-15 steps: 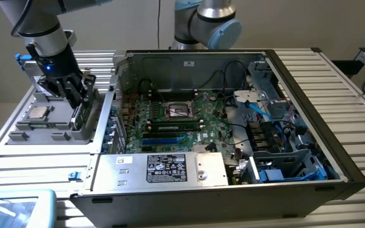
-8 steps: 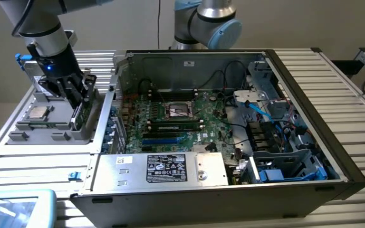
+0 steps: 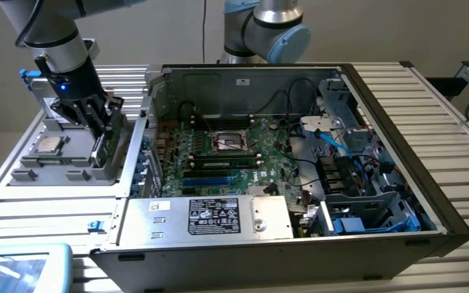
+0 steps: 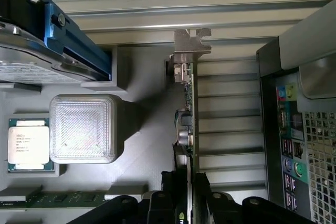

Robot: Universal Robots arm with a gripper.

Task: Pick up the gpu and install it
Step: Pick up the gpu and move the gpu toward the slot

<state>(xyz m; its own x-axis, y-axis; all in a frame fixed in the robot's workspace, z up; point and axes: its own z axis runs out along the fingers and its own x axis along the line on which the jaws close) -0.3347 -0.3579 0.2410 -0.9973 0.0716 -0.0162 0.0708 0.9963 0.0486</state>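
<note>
The thin green, silver-bracketed gpu card [image 4: 188,124] [image 3: 113,144] stands on edge in the grey holder tray [image 3: 55,165], its long axis running straight beneath the black pincer [image 4: 187,204] [image 3: 102,129] that straddles it; we cannot tell whether it is clamped.

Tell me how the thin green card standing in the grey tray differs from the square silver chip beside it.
The thin green gpu card with the silver end bracket stands on its edge in the grey tray; the square silver processor chip lies flat. The card is long and narrow; the chip is small and square. The gripper is at the card, away from the chip. Both sit in that tray.
</note>
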